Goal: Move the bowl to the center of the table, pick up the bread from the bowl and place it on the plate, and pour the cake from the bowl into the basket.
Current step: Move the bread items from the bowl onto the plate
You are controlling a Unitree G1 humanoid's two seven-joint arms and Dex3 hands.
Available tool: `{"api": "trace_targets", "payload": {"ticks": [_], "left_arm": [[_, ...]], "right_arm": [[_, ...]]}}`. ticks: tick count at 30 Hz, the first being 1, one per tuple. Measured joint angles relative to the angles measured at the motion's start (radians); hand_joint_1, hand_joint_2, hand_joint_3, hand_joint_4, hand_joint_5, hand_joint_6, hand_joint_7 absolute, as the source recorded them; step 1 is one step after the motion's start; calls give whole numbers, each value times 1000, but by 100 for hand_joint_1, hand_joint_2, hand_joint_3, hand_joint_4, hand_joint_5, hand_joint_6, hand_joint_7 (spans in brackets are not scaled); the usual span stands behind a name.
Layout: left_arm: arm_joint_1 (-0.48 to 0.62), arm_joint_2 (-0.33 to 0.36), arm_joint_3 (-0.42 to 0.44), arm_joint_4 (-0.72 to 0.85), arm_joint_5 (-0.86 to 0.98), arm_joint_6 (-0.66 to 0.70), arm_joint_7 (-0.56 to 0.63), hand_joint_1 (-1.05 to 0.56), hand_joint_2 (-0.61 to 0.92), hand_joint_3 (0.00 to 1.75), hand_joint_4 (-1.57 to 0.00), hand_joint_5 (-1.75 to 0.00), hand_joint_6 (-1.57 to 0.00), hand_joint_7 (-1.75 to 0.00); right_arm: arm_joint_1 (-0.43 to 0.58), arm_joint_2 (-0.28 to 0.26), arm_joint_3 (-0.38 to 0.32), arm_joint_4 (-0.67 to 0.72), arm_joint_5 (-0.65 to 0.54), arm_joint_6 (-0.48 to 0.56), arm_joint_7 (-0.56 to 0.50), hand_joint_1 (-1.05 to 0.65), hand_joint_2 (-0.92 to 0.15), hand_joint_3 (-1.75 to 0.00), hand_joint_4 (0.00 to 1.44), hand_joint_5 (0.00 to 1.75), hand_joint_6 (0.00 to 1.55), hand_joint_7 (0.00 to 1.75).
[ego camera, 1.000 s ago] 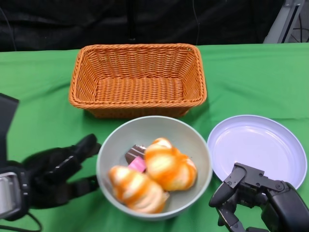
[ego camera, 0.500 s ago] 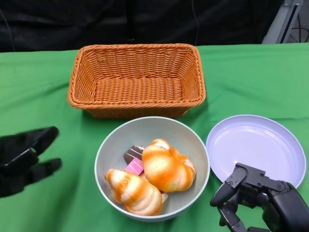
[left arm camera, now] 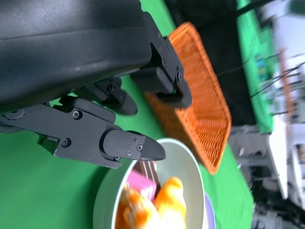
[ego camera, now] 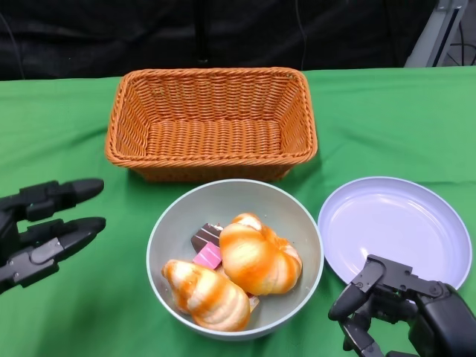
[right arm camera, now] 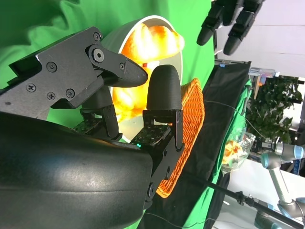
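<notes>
A grey-green bowl sits in front of the orange wicker basket. In the bowl lie two glazed orange bread rolls and small pink and brown cake pieces. A lavender plate lies to the bowl's right. My left hand hovers open to the left of the bowl, fingers pointing toward it, apart from it. My right hand is at the lower right, over the plate's near edge, fingers apart and holding nothing. The left wrist view shows the bowl past my fingers.
Green cloth covers the table. The basket holds nothing. A dark curtain runs behind the table's far edge. In the right wrist view the basket and bowl show beyond my fingers, and my left hand is beyond the bowl.
My left hand has let go of the bowl and drawn back to the left, its fingers now closing. The bowl stays where it was left. The right hand sank slightly.
</notes>
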Motion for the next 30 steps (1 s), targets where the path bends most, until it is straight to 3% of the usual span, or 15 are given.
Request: {"api": "trace_targets", "payload": {"ticks": [1, 5, 8, 11, 16, 17, 20, 22, 25, 30], "left_arm": [[-9, -10, 5, 56, 3, -77, 0, -11, 92, 26, -105, -24, -105, -14], [-50, -15, 29, 214, -9, -284, -31, -7, 92, 35, -86, -97, -113, -28], [-70, -17, 33, 265, -10, -383, -34, -6, 92, 38, -80, -119, -104, -53], [-71, -26, 37, 268, -20, -418, -34, -8, 92, 39, -78, -124, -98, -64], [-64, -39, 37, 226, -64, -382, -33, -10, 92, 39, -76, -128, -95, -70], [-64, -40, 38, 215, -75, -370, -32, -10, 92, 39, -76, -128, -95, -70], [-49, -42, 38, 171, -87, -330, -19, -10, 92, 38, -74, -129, -93, -71], [-38, -46, 38, 149, -86, -308, -8, -9, 92, 38, -74, -129, -93, -71], [-25, -52, 38, 127, -87, -282, 9, -8, 92, 38, -74, -130, -93, -72], [-22, -60, 37, 113, -86, -277, 12, -7, 92, 37, -74, -130, -93, -72]], "right_arm": [[5, -2, -7, 1, 7, -12, 4, -10, -62, -87, 70, 154, 68, 124], [26, -11, -31, 1, 10, -34, 15, -8, -62, -88, 69, 149, 68, 120], [38, -12, -34, -2, 14, -43, 18, -7, -60, -89, 67, 140, 68, 112], [47, -17, -43, -20, 6, -53, 18, -6, -60, -85, 65, 129, 67, 100], [53, -56, -68, -105, 3, -37, 38, -14, -86, -30, 58, 110, 60, 74], [53, -65, -70, -122, 1, -28, 43, -15, -88, -25, 58, 108, 60, 72], [42, -106, -76, -194, -61, 39, 60, -23, -92, -7, 59, 85, 64, 43], [17, -130, -80, -247, -115, 88, 66, -25, -92, -5, 60, 80, 66, 36], [-32, -158, -79, -292, -202, 137, 73, -36, -92, -3, 62, 59, 71, 16], [-135, -195, -60, -343, -321, 247, 126, -48, -92, -1, 64, 36, 69, 3]]}}
